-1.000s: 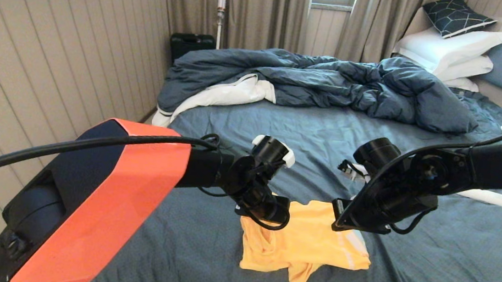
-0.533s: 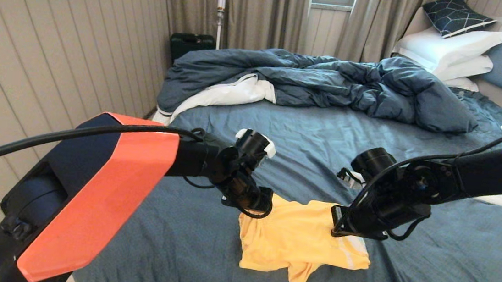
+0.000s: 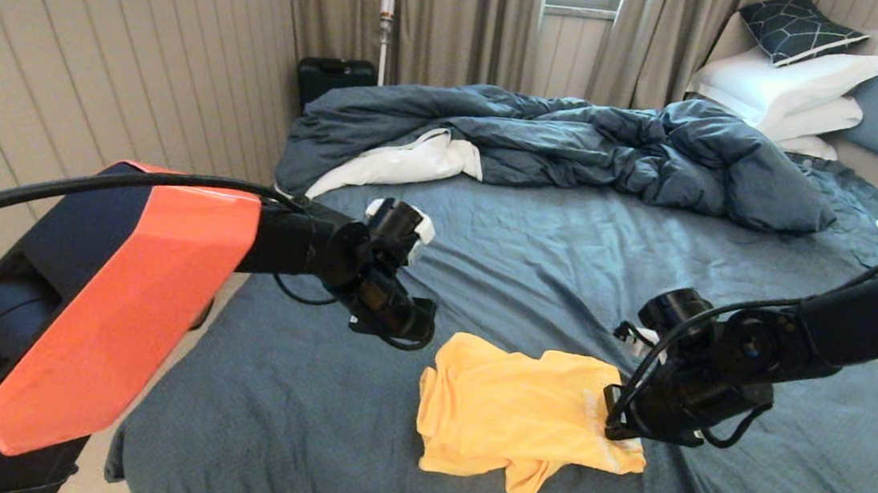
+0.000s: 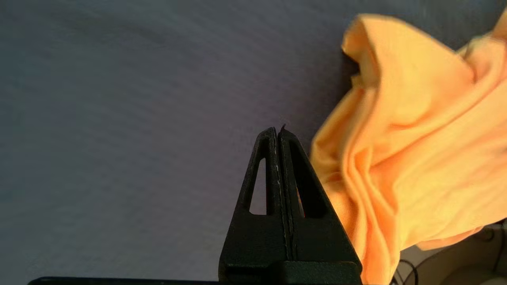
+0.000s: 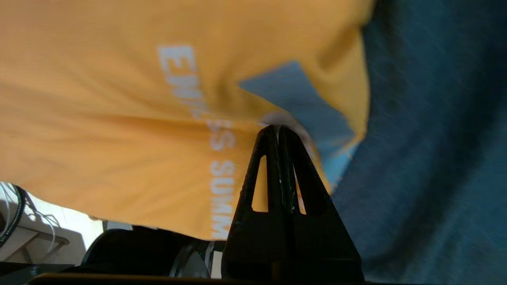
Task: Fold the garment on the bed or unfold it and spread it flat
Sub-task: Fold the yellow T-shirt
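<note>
Lying rumpled on the slate-blue sheet of the large bed [image 3: 296, 394], the thin yellow-orange T-shirt [image 3: 511, 414] sits near the foot edge. At its three o'clock side the right gripper [image 5: 279, 128] is pressed closed over the printed hem. At ten o'clock the left gripper [image 4: 277, 130] hangs clear, closed and empty.
</note>
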